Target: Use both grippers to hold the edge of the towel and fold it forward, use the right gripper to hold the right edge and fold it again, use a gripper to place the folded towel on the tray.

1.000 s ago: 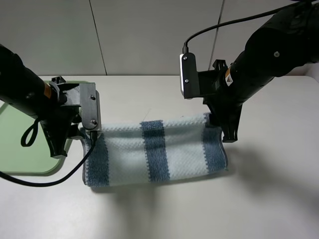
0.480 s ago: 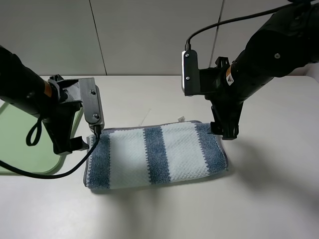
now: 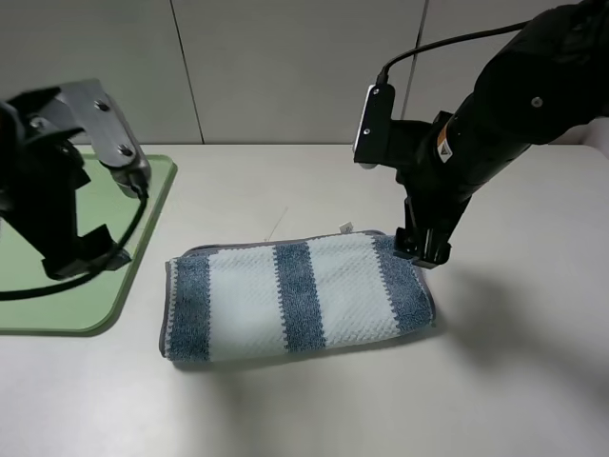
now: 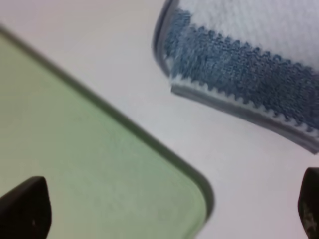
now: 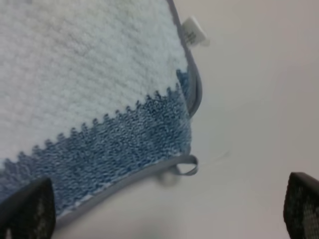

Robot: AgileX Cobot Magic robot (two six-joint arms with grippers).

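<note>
Blue towel (image 3: 297, 300) just beneath right hand (image 3: 422, 252)

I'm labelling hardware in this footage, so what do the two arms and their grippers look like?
Both are bulky and matte black. The left gripper has a silvery-grey plate dotted with screws, and a looping black cable hangs from it. The right gripper carries a dark plate with a light edge, a small orange sticker, and an arching black cable.

Even bright light, soft shadow beside the towel (image 3: 295, 300), blurry wrist views
</note>
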